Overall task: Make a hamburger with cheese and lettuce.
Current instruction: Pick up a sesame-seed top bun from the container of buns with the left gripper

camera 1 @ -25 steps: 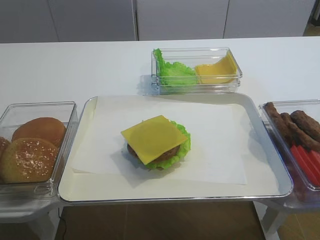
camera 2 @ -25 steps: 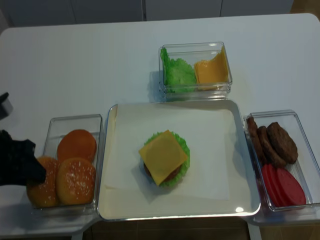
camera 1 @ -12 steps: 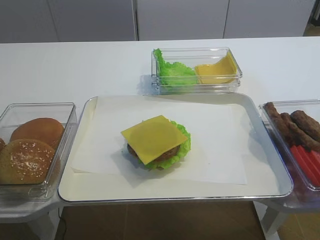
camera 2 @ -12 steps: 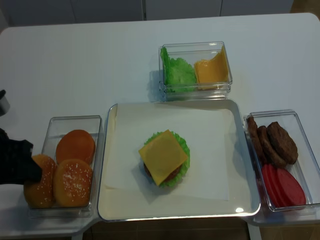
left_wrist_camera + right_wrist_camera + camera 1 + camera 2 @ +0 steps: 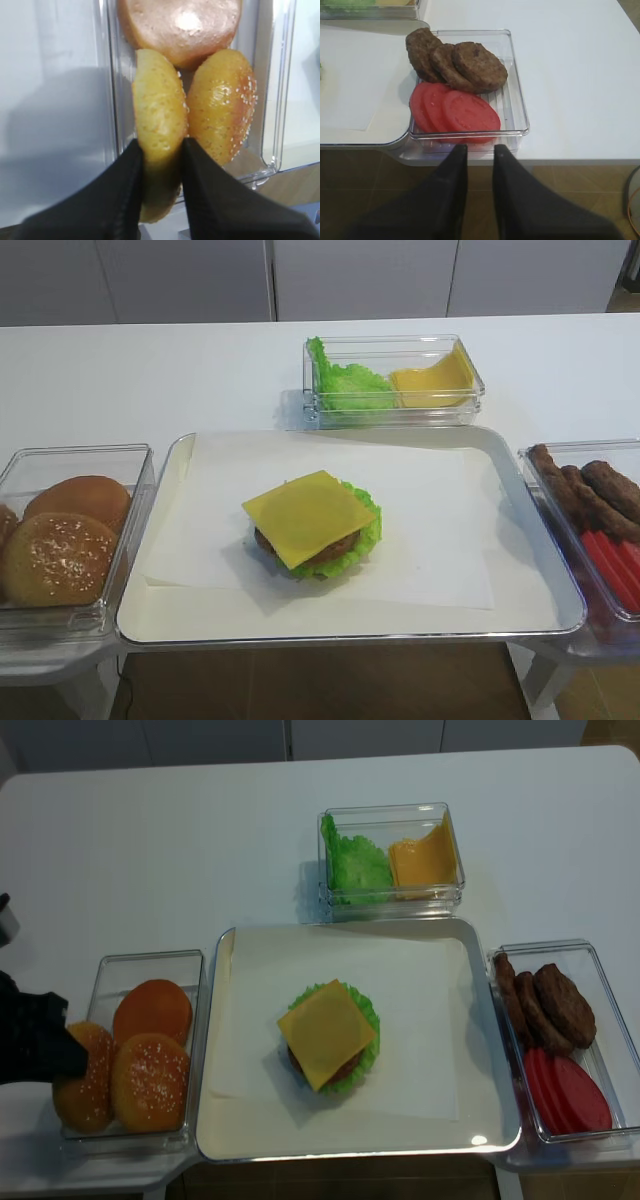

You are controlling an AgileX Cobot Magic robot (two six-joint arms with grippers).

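Between the left hand's two dark fingers sits the edge of a pale bun, pinched from both sides, so this hand is clamped on that bun at the near end of the clear bun bin. Just to the hand's right, touching the gripped bun, a sesame-seeded bun leans on edge; ahead of the fingers a third, smooth bun fills the far end. Bin walls stand close on either side of the fingers, leaving little lateral room; open white counter lies to the hand's left. Further to this hand's right, past the bin wall, the metal tray carries the partly built hamburger on white paper: lettuce at bottom, ruffling out from under the patty, cheese lying flat on top, no bun on it. Bare paper rings the stack on all sides. Beyond the tray a clear box holds spare green leaves and bent yellow slices. Right hand, fingers pressed nearly together and holding nothing, hovers off the counter edge; directly ahead of it a clear bin holds patties and red tomato slices.
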